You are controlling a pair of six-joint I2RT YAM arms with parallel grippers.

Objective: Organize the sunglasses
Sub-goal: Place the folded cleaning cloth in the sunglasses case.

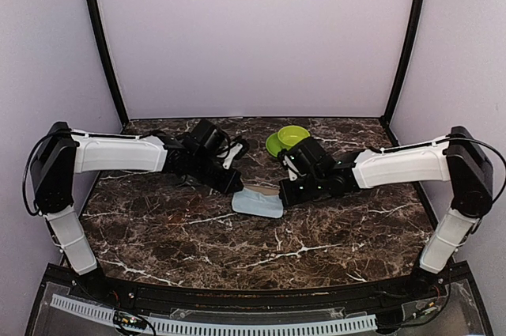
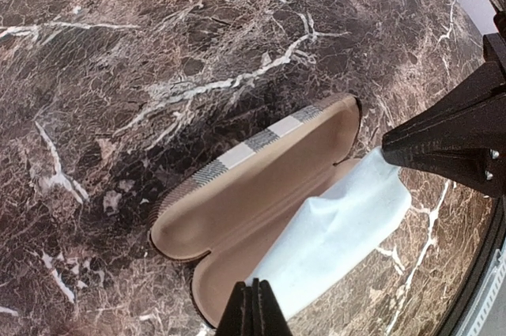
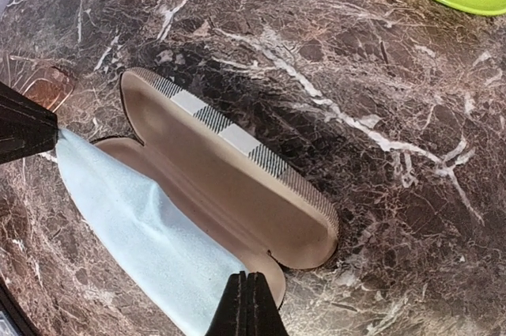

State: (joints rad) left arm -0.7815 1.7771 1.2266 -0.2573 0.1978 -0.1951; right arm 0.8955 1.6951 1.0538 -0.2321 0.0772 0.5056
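An open glasses case with a tan lining and a plaid outside lies on the marble table between my two arms. A light blue cleaning cloth is stretched over its lower half and hangs over the near edge. My left gripper is shut on one end of the cloth. My right gripper is shut on the other end. From above, the left gripper and right gripper flank the cloth. The sunglasses are out of view.
A lime green bowl on a matching plate stands just behind the case, near my right arm. Dark marble table stretches toward the near edge. Pale walls with black posts close in the back and sides.
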